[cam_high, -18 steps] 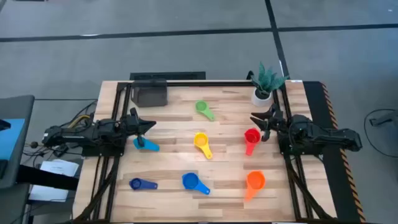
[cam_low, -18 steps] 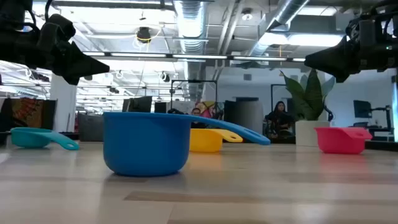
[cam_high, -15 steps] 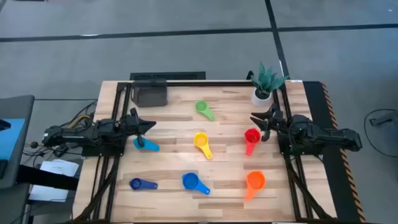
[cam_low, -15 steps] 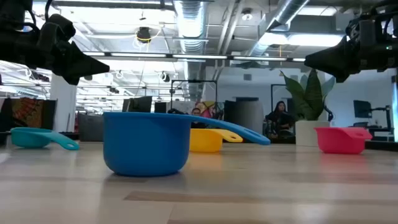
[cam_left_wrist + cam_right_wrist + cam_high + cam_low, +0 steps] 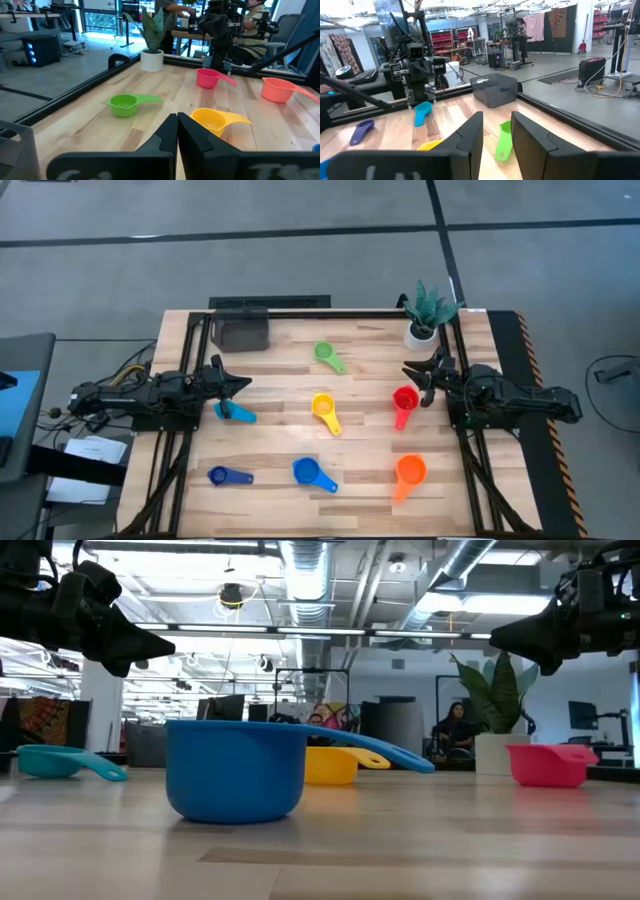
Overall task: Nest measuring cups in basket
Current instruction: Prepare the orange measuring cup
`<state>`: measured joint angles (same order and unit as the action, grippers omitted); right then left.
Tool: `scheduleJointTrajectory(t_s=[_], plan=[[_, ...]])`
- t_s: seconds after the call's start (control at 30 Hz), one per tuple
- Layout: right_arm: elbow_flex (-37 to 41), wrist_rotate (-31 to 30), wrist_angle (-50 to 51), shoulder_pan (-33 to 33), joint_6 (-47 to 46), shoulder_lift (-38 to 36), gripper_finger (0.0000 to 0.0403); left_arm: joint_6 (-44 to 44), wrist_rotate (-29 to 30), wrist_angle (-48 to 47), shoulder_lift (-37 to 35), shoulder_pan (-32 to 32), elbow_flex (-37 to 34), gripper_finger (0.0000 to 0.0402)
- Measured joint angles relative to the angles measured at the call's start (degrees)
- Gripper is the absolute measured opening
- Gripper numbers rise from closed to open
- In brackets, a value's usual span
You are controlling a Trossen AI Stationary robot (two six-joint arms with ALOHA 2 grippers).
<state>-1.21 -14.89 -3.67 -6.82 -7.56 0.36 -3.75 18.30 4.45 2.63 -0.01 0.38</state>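
We find the small red plastic measuring cup (image 5: 404,399) just beside the half-spread, empty right gripper (image 5: 411,370), its flat handle pointing away from the small dark grey rectangular basket (image 5: 244,331), while the left gripper (image 5: 243,381) is pressed together.

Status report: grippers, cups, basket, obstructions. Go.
Left gripper shut, empty, above light blue cup. Right gripper open, empty, near red cup. Basket holds no cups. Nothing blocking.
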Motion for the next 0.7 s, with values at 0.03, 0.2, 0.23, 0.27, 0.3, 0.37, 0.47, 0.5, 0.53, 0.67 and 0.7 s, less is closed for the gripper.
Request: scheduleJointTrajectory(t_s=[0.03, 0.2, 0.23, 0.27, 0.3, 0.37, 0.47, 0.5, 0.53, 0.67, 0.7], plan=[[0.0, 0.0, 0.01, -0.01, 0.01, 0.0, 0.0124, 0.02, 0.09, 0.01, 0.0, 0.0, -0.01, 0.0], [0.0, 0.02, -0.01, 0.01, 0.01, 0.0, 0.0124, 0.08, 0.59, 0.0, 0.0, 0.0, 0.0, 0.0], [0.0, 0.02, -0.08, -0.01, 0.05, 0.0, 0.0124, 0.29, 1.01, -0.02, 0.0, 0.0, -0.02, 0.0], [0.0, 0.01, -0.19, -0.01, 0.41, 0.0, 0.0124, 0.36, 1.57, 0.0, 0.0, 0.0, -0.01, 0.0], [0.0, 0.0, -0.48, 0.0, 1.58, 0.0, 0.0124, 0.4, 1.86, 0.0, 0.0, 0.0, -0.02, 0.0], [0.0, 0.02, -2.51, -0.01, 3.24, 0.0, 0.0124, -0.25, 2.1, 0.04, 0.0, 0.0, -0.02, 0.0], [-0.02, 0.0, -9.11, -0.01, 1.86, -0.02, 0.0124, -7.15, 4.6, 0.53, 0.0, -0.02, 0.0, 0.0], [-0.13, -0.02, -10.6, 0.01, 0.47, -0.02, 0.0124, -10.08, 5.54, 0.86, 0.0, -0.02, 0.1, 0.0], [-0.54, -0.26, -10.92, -0.01, -1.38, -0.02, 0.0124, -13.28, 6.47, 1.03, -0.01, -0.02, 0.29, 0.0], [-5.06, -2.45, -3.98, -0.01, -8.51, 0.27, 0.0124, -20.86, 8.24, 1.93, 0.01, 0.0, 1.97, 0.0], [-6.52, -2.84, -0.7, 0.0, -9.87, 0.93, 0.0124, -21.07, 9.01, 2.55, -0.1, 0.0, 2.36, 0.0]])
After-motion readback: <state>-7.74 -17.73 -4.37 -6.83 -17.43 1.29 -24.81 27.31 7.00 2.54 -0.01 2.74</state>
